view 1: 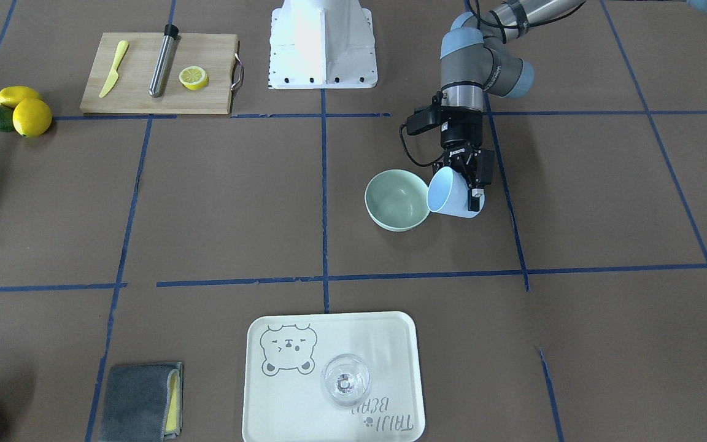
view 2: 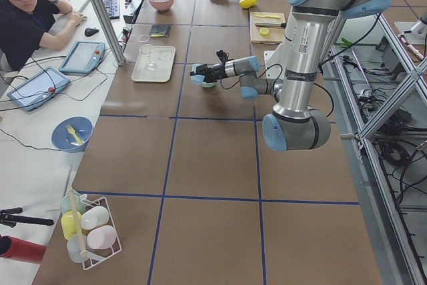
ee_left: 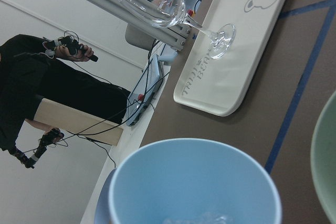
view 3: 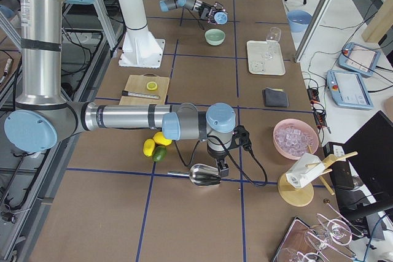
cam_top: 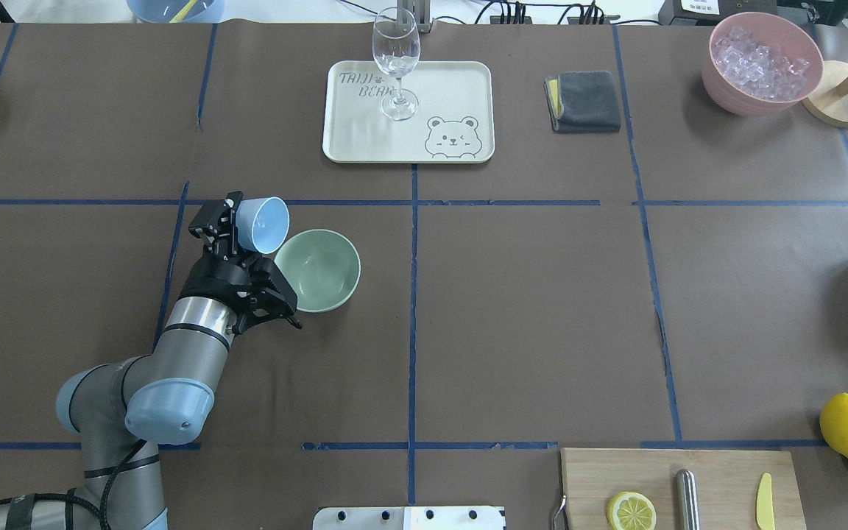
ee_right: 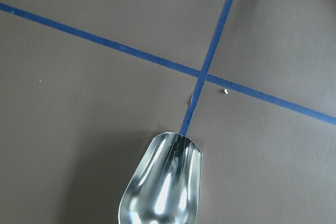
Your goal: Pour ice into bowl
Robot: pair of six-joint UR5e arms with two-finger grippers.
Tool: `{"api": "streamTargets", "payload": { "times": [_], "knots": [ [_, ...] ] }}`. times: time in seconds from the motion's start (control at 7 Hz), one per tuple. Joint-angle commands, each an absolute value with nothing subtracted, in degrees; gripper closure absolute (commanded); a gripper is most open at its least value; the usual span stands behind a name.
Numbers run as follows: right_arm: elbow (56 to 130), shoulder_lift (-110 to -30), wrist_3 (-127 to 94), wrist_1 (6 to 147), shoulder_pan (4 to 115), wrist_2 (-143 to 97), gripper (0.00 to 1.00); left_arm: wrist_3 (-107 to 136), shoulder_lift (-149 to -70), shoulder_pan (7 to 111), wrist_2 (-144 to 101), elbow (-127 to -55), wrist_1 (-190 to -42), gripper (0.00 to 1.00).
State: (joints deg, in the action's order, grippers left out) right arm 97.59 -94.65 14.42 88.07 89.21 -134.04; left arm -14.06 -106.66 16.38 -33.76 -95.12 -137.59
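Gripping the light blue cup (cam_top: 263, 224) in the left gripper (cam_top: 227, 223), jaws clenched on its wall, and tilting its mouth toward the mint-green bowl (cam_top: 319, 270) just beside it, left of the table's middle. Carrying the ice (ee_left: 197, 219) low inside the cup, a few clear cubes. Hanging the right gripper (view 3: 219, 165) at the metal scoop (ee_right: 163, 182) on the table's right end; impossible to tell how its jaws are standing.

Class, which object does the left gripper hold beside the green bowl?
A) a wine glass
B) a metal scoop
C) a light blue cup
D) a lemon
C: the left gripper is shut on the cup, tipped toward the bowl.
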Motion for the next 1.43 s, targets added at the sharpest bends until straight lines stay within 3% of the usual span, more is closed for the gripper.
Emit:
{"api": "streamTargets", "payload": {
  "times": [0.0,1.29],
  "knots": [
    [97.6,-94.7,14.2,88.1,89.3,-134.0,0.0,-25.6,-107.0,16.2,-32.8,-95.1,-137.6,1.0],
    [97.6,-94.5,14.1,88.1,89.3,-134.0,0.0,-53.1,-107.2,13.0,-27.4,-94.3,-137.6,1.0]
  ]
}}
